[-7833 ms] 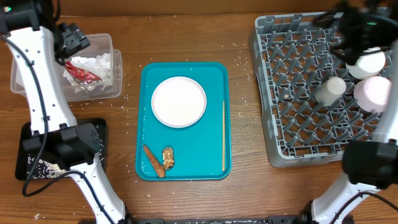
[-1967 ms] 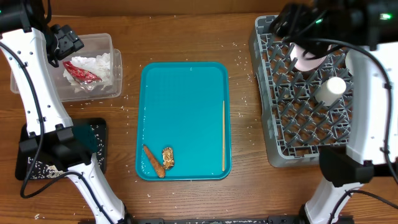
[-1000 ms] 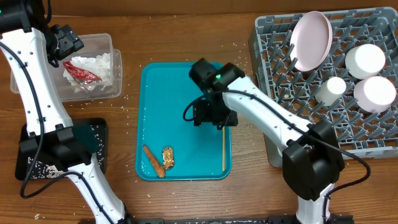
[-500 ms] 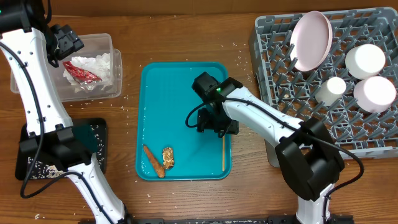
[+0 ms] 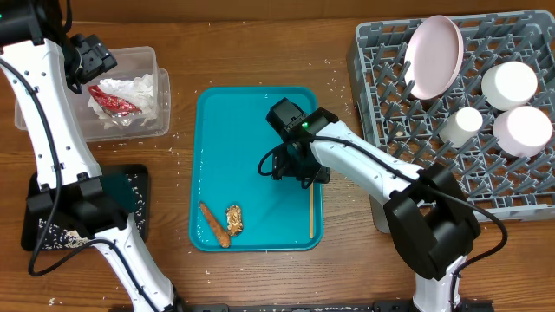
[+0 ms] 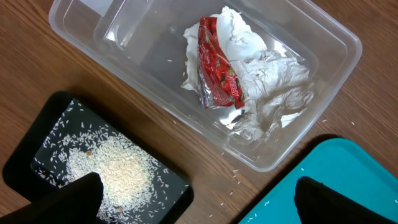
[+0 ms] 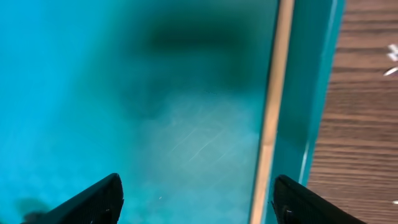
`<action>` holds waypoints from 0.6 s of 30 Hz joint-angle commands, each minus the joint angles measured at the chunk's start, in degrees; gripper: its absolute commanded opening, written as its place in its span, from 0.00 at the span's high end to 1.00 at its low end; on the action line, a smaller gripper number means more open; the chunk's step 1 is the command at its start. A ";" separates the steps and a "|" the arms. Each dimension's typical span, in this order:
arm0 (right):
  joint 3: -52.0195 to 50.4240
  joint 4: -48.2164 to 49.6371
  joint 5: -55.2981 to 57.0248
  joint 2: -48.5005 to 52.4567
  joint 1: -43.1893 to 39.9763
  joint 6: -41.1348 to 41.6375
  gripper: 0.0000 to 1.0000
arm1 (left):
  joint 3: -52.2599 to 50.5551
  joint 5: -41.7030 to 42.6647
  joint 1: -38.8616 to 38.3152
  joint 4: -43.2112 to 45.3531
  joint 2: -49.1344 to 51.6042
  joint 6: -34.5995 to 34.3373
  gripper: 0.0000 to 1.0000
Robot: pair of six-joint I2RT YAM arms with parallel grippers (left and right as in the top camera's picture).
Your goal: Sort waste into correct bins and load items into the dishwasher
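The clear tub (image 5: 146, 62) at the back left holds the crumpled napkin (image 6: 268, 88) and the red wrapper (image 6: 217, 78). Rice (image 6: 111, 169) lies in the black tray (image 6: 38, 144). My left gripper (image 6: 199, 200) hangs open high above the clear tub, holding nothing. On the teal tray (image 5: 234, 121) lie the orange stick (image 5: 214, 224) and the brown chunk (image 5: 233, 218). My right gripper (image 5: 295, 169) is low over the teal tray's right side, open, and a thin wooden stick (image 7: 271, 118) lies between its fingers. In the grey rack (image 5: 390, 186) a plate (image 5: 434, 56) stands on edge, with two bowls (image 5: 510, 84) and a cup (image 5: 460, 124).
Loose rice grains are scattered on the wooden table (image 5: 260, 52) around the trays. The left arm's white links (image 5: 52, 130) rise along the table's left side, over the black tray. The right arm (image 5: 373, 169) reaches from the front right across the rack's front left corner.
The plate has gone from the teal tray into the rack, standing on edge. My right gripper came down from the rack to the tray beside the wooden stick. The left arm has not moved.
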 commanded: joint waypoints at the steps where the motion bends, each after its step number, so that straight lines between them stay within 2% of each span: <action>1: -0.37 0.37 3.32 0.63 -0.04 0.31 0.21 | 0.24 0.48 -0.39 -0.11 -0.57 0.48 0.00; 18: -0.37 0.83 3.10 5.42 -0.02 -0.22 0.21 | 0.24 0.48 -0.39 -0.11 -0.57 0.48 0.00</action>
